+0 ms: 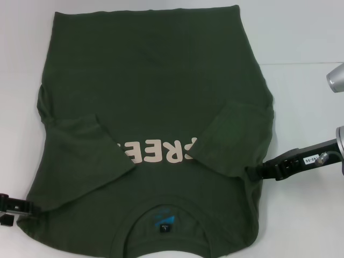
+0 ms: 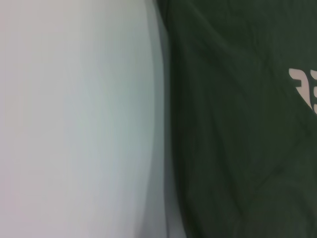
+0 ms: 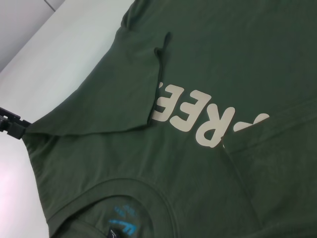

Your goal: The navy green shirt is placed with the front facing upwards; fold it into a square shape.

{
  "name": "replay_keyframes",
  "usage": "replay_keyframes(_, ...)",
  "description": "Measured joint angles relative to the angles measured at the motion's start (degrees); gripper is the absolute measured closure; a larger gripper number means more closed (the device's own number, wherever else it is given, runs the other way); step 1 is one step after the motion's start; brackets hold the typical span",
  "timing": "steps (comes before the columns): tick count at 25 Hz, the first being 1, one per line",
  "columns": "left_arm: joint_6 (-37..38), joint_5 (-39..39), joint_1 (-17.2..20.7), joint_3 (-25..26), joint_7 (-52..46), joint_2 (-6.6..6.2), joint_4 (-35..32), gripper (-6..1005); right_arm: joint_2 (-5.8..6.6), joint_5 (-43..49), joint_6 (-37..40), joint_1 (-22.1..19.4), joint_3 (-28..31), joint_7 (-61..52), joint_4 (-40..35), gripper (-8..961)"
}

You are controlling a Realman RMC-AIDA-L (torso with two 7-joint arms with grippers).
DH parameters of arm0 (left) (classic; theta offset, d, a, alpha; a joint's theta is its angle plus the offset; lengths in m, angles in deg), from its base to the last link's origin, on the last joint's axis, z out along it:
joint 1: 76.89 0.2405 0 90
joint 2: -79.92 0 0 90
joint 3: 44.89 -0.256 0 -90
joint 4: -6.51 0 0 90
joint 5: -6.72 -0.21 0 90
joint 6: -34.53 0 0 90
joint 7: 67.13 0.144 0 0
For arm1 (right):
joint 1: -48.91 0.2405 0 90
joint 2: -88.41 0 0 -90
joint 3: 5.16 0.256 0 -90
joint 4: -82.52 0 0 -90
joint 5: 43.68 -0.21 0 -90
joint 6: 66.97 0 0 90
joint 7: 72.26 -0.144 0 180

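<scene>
The navy green shirt point(image 1: 156, 107) lies front up on the white table, its collar point(image 1: 166, 215) nearest me and the pale lettering point(image 1: 158, 152) partly covered. Both short sleeves are folded inward over the chest, the left sleeve point(image 1: 88, 145) and the right sleeve point(image 1: 231, 134). My left gripper point(image 1: 16, 207) sits at the near left shoulder corner, its fingers open and starting to close; the right wrist view also shows this gripper point(image 3: 12, 126). My right gripper point(image 1: 252, 172) touches the shirt's right side edge below the folded sleeve.
White table point(image 1: 306, 107) surrounds the shirt, with bare surface to its right and left point(image 2: 74, 124). The shirt's hem point(image 1: 145, 11) lies at the far side. The shirt's near edge runs out of the head view.
</scene>
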Motion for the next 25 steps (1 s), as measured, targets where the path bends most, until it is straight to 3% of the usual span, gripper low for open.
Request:
replay_keyframes(6, -1.2, -1.4, 0.2, -0.5, 0.4, 0.17, -0.3, 208, 0.00, 0.0, 0.0, 0.0, 0.0, -0.2, 0.0, 911)
replay_keyframes(11, -1.4, -2.1, 0.3, -0.7, 0.4, 0.32, -0.1, 444, 0.00, 0.0, 0.0, -0.1, 0.0, -0.3, 0.0, 910)
replay_keyframes(23, -1.4, -1.8, 0.1, -0.7, 1.0, 0.30, 0.0, 687, 0.00, 0.0, 0.0, -0.2, 0.0, -0.8, 0.1, 910)
replay_keyframes(25, -1.4, -1.8, 0.1, -0.7, 1.0, 0.33, 0.0, 767, 0.00, 0.0, 0.0, -0.2, 0.0, -0.9, 0.1, 910)
